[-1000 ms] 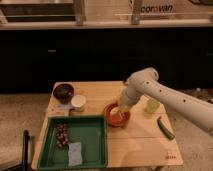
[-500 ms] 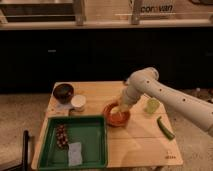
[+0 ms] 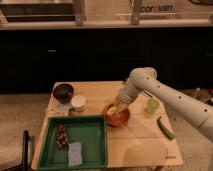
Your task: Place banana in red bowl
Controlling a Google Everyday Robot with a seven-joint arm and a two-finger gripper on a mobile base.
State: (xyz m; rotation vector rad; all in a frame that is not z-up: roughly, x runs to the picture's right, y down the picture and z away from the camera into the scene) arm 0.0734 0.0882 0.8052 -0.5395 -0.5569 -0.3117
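Reaching in from the right across the wooden table, with the gripper dipping over the far rim of the red bowl near the table's middle

Showing a pale yellow shape at the gripper's tip, just above the bowl's hollow, most likely the banana; sitting too close to the tool to be judged as clamped or let go, so leaving the grip's state impossible to tell

Coming down steeply from above, probably so that the fruit drops inside the rim rather than glancing off it, and judging from that, nearing the end of the task, with at most the release and the lift-away seeming to remain

Standing clear on the left: a dark maroon bowl at the far left corner and a white cup just beside it, both well apart from the arm's path

Lying nearer on the left: a green tray carrying a dark cluster and a pale cloth-like square, its far right corner close to the red bowl

Sitting to the right of the bowl, under the arm: a light green cup, and nearer, a long green vegetable, the two pieces most at risk of being brushed during any careless swing back to the right
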